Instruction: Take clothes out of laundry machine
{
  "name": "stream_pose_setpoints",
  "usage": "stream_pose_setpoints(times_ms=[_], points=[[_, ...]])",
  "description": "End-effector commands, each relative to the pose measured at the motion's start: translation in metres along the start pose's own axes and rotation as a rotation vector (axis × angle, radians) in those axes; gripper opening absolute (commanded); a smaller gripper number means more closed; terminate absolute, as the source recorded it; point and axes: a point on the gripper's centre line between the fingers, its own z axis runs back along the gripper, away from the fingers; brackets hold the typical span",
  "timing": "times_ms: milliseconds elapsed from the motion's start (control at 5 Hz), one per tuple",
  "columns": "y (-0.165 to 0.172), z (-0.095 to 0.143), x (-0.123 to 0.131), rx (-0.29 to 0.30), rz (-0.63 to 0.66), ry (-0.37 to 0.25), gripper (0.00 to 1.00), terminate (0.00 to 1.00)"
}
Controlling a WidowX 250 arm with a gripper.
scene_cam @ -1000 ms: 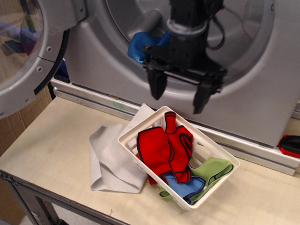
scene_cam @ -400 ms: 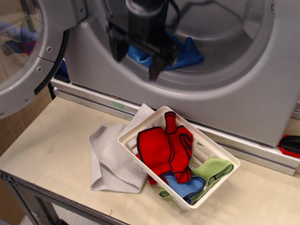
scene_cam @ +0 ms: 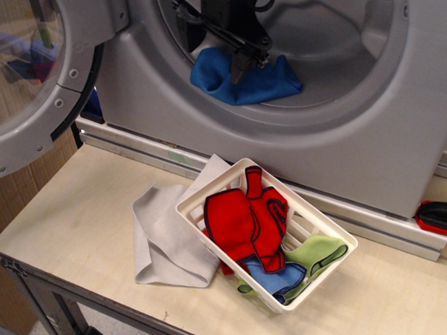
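The laundry machine (scene_cam: 370, 131) is a silver-grey front-loader with its round door (scene_cam: 27, 80) swung open to the left. The clothes, a plain bright-blue cloth (scene_cam: 261, 84), lie crumpled on the drum floor near the mouth. My black gripper (scene_cam: 218, 55) reaches into the drum from above and hangs just over the left half of the cloth. Its jaws are spread apart and hold nothing. One fingertip (scene_cam: 240, 72) points down at the cloth and touches or nearly touches it. The other finger is hard to make out against the drum.
A white basket (scene_cam: 210, 192) stands on the wooden table below the drum, holding a red dark-edged garment (scene_cam: 248, 222), a blue dark-edged piece (scene_cam: 276, 278) and a green cloth (scene_cam: 320, 251). A grey cloth (scene_cam: 163, 237) lies under its left side. A red-and-black object (scene_cam: 441, 217) is at the right edge.
My gripper has moved from in front of the washer, above the basket, up and left into the drum, and now sits over the blue cloth. The cloth has not moved.
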Motion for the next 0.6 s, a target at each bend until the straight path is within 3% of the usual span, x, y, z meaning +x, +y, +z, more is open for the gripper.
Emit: stream_pose_setpoints(times_ms=[0,200,400], points=[[0.014,-0.031,0.019,-0.054,-0.008,-0.077,1.00,0.00],[0.010,-0.047,0.021,-0.053,0.018,-0.044,1.00,0.00],[0.004,-0.044,0.023,-0.062,0.008,-0.070,0.00,0.00]])
